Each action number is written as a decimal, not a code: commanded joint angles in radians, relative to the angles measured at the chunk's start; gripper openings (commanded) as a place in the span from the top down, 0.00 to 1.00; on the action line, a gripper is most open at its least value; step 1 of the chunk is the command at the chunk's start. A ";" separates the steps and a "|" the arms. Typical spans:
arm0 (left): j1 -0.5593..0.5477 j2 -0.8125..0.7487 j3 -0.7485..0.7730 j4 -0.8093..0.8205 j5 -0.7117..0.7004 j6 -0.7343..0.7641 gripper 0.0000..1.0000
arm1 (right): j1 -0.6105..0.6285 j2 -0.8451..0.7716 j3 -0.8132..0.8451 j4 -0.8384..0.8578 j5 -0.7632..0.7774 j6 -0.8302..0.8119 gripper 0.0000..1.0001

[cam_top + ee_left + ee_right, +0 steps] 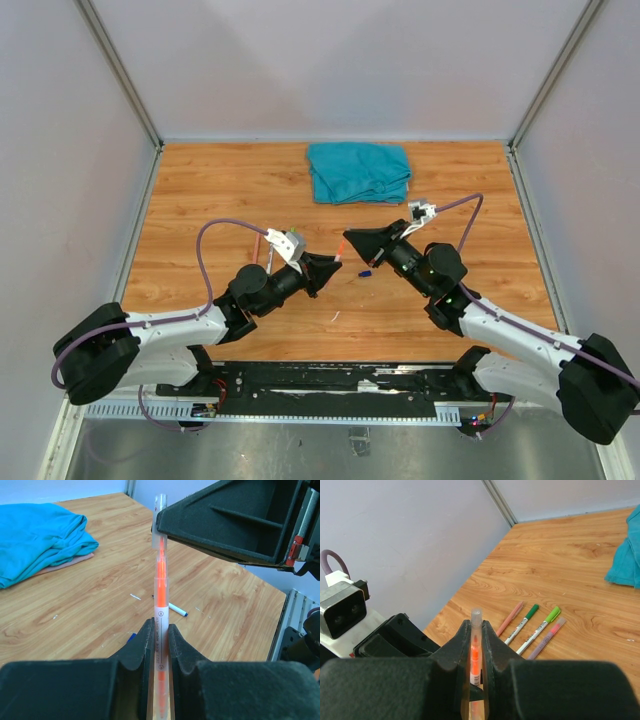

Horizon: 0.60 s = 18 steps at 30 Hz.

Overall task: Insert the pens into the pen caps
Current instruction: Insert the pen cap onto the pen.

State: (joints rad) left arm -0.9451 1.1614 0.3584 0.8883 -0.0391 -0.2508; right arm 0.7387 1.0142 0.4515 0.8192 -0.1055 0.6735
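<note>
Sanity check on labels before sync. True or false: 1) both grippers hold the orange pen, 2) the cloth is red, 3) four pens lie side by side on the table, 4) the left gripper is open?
1. The left gripper and right gripper both hold the orange pen: true.
2. The cloth is red: false, it is teal.
3. The four pens lie side by side on the table: true.
4. The left gripper is open: false, it is shut on the orange pen.
</note>
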 commanded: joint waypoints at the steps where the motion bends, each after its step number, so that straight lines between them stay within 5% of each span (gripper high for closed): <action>1: -0.006 0.004 0.025 0.034 0.008 0.016 1.00 | 0.010 0.007 0.020 0.009 -0.025 -0.013 0.99; 18: -0.006 0.004 0.026 0.029 -0.002 0.013 1.00 | 0.009 0.010 -0.048 0.011 -0.056 -0.011 0.99</action>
State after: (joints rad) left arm -0.9451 1.1645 0.3588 0.8806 -0.0425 -0.2508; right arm 0.7387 1.0267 0.4366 0.8185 -0.1307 0.6735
